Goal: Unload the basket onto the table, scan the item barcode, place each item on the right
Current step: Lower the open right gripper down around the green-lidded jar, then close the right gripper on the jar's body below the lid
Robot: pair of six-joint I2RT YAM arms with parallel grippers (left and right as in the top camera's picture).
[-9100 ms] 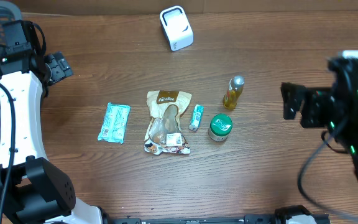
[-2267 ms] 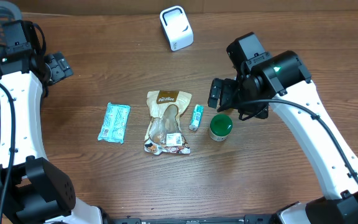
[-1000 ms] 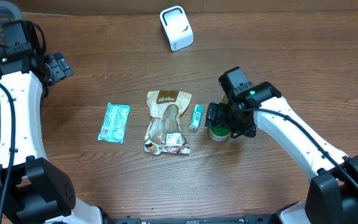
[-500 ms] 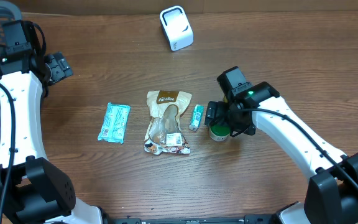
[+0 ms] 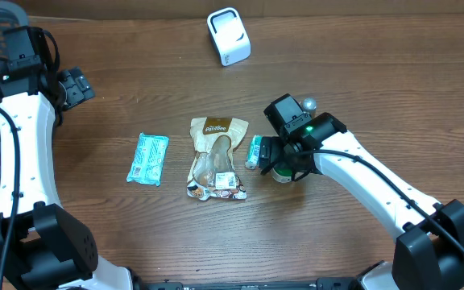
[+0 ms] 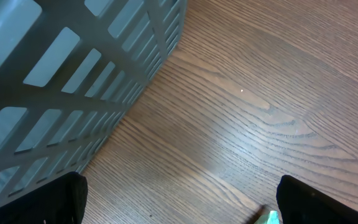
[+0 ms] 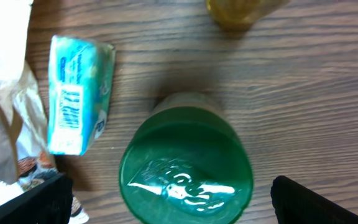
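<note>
The right gripper hangs spread over the green-lidded jar, one finger on either side, seemingly lined up to grasp it. The jar stands mid-worktop, well nearer than the white scanner. The left gripper waits spread beside the basket.

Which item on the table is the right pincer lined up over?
The green-lidded jar, centred below the open right pincer. The small teal box and the yellow bottle sit off to the edges of the wrist view.

Grey slatted basket stands at the wooden tabletop's left edge; teal packet lies flat, left of brown pouch.
</note>
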